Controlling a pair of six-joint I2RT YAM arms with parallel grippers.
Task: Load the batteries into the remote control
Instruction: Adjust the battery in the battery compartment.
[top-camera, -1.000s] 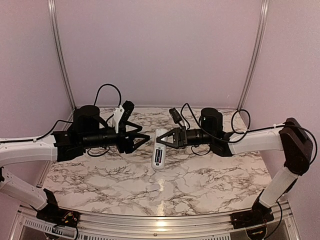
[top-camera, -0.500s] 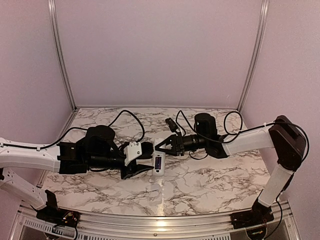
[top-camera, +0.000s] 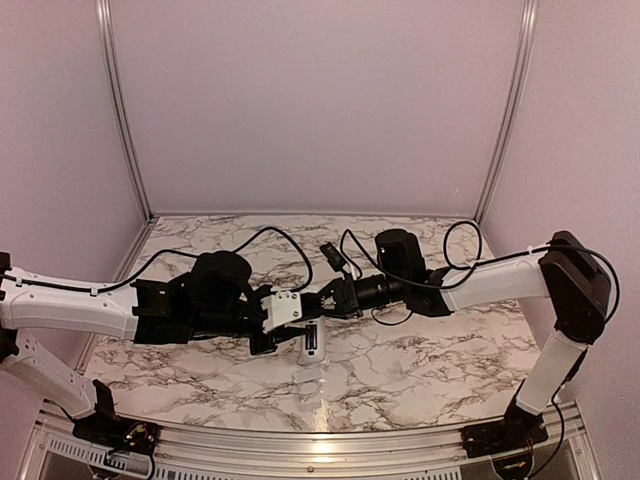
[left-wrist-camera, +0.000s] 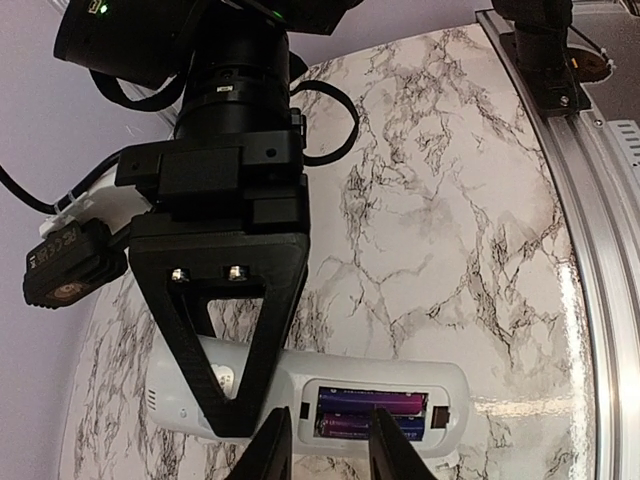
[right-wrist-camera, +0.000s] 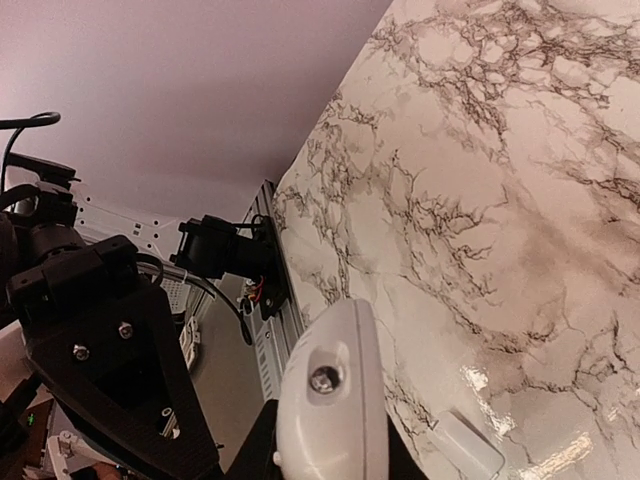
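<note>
The loading step is looking close to done: both batteries (left-wrist-camera: 370, 412) are already sitting side by side inside the open compartment on the back of the remote control (left-wrist-camera: 300, 372). What is probably remaining is pressing them fully home and closing the compartment. What looks like the cover is lying on the table near the remote.

The right gripper (right-wrist-camera: 325, 450) is clamping the remote at the end away from the compartment, steadying it. The left gripper (left-wrist-camera: 331, 432) is hovering right at the compartment, its jaws standing a little apart, one on each side of the batteries, with nothing between them. Whether its fingertips are touching the remote cannot be told.

The next move is calling for a gentle, straight push on the batteries while the right gripper is bracing the remote against tipping.

The remote is a small white oblong with rounded corners, turned back-side up. The batteries are slim, dark purple and glossy. The middle of the marble-patterned table (left-wrist-camera: 440, 200) is lying just under the remote, and whether the remote is resting on it is unclear.
</note>
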